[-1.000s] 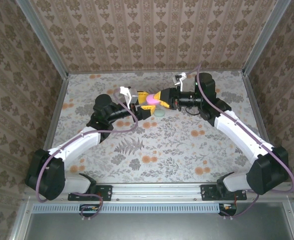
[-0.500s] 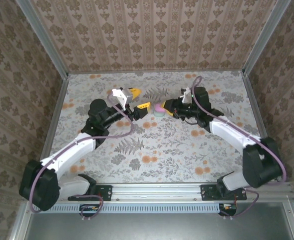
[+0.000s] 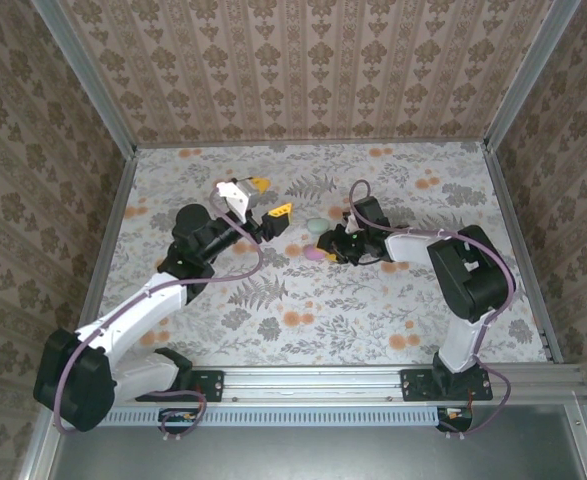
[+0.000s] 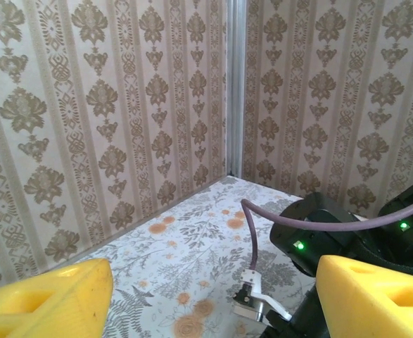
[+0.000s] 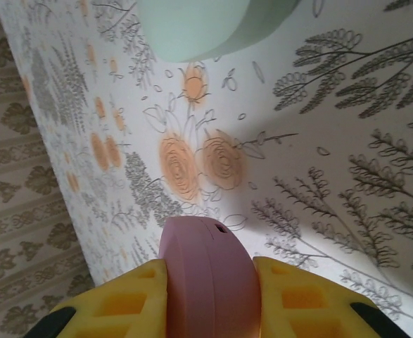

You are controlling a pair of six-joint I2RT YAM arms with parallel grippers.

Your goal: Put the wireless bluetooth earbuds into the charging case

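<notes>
Your right gripper is clenched on the pink charging case, low over the floral surface. Just beyond it, a mint-green rounded object lies on the surface. Farther back, your left gripper hangs released, its yellow fingers spread wide.

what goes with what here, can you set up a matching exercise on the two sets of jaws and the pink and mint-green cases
Things:
1 left jaws
2 right jaws
3 pink case
4 mint-green case

States:
a lying on the table, not held
b open and empty
c shut on a case
d squeezed between yellow fingers

Pairs: 1-b, 2-c, 3-d, 4-a
</notes>
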